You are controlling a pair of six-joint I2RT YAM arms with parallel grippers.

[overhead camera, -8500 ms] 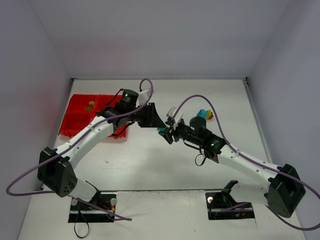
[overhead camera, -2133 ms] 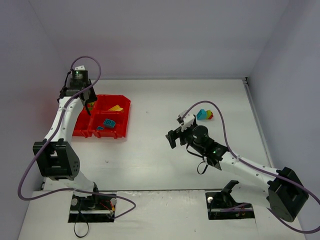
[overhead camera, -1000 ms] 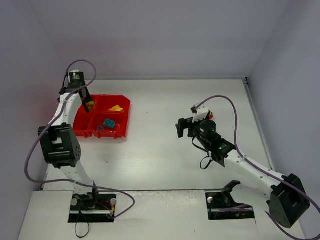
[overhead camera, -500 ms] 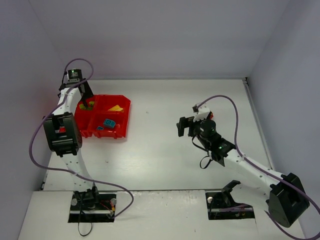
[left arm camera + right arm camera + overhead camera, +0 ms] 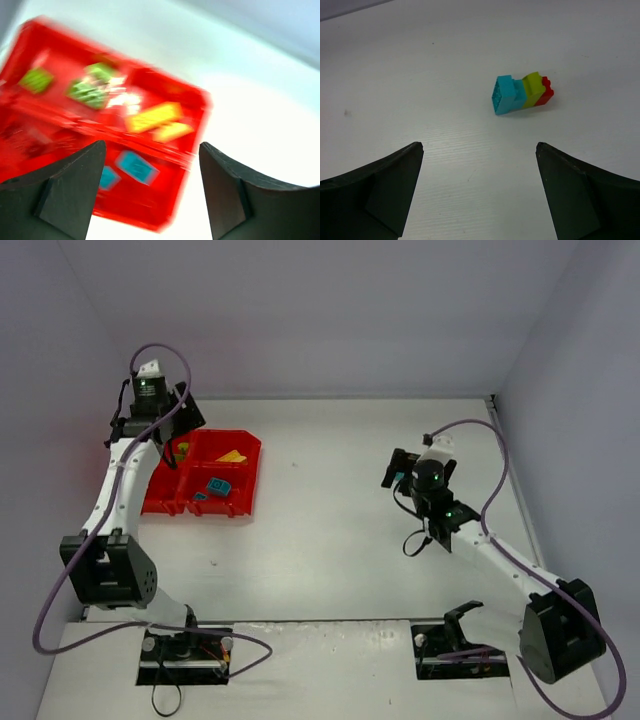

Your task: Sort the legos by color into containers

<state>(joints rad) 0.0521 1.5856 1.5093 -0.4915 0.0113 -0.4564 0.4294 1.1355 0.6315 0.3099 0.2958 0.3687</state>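
Observation:
The red tray (image 5: pixel 163 497) lies at the table's left; its image in the left wrist view (image 5: pixel 196 106) is blurred. Green legos (image 5: pixel 89 91) fill its back-left compartment, yellow legos (image 5: pixel 153 116) the back-right, teal legos (image 5: pixel 137 167) the front-right. My left gripper (image 5: pixel 183 412) hovers above the tray's back-left corner, open (image 5: pixel 151 146), nothing between its fingers. A stack of teal, lime and red legos (image 5: pixel 522 94) rests on the table just ahead of my right gripper (image 5: pixel 478 146), which stands open and empty. From the top view that gripper (image 5: pixel 399 468) hides the stack.
White walls enclose the table on three sides; the left wall stands close behind the tray. Bare white tabletop (image 5: pixel 320 500) stretches between the tray and the right arm. A purple cable (image 5: pixel 480 430) loops above the right wrist.
My left gripper has opened, left a green lego in the back-left compartment and lifted away. My right gripper has swung right and back, up to the stack.

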